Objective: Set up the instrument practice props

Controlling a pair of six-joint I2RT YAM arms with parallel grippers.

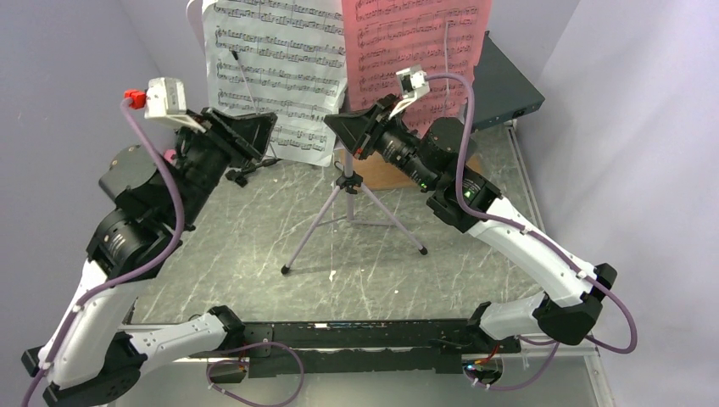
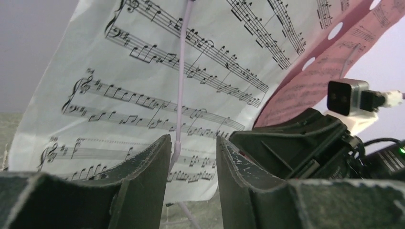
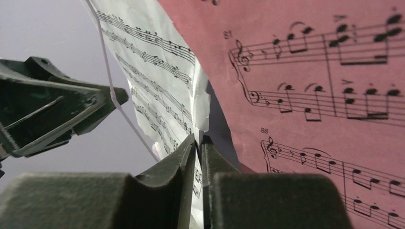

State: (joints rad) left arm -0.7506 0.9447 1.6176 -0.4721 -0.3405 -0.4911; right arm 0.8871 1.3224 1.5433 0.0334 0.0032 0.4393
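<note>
The white music sheet (image 1: 271, 76) and the pink music sheet (image 1: 415, 51) stand side by side on the silver tripod (image 1: 352, 212); they hide most of the lavender desk. My right gripper (image 1: 332, 125) is shut on the white sheet's right edge (image 3: 191, 114), beside the pink sheet (image 3: 325, 95). My left gripper (image 1: 270, 125) is open in front of the white sheet's lower part (image 2: 119, 95), touching nothing. A thin lavender page-holder wire (image 2: 180, 95) shows between its jaws. A perforated pink edge (image 2: 320, 47) shows at the upper right of the left wrist view.
The dark rack-mount box (image 1: 509, 85) lies at the back right. A brown flat piece (image 1: 381, 174) lies behind the tripod. Small black parts (image 1: 242, 174) and a pink bit (image 1: 172, 155) sit by the left arm. Grey walls close in on both sides.
</note>
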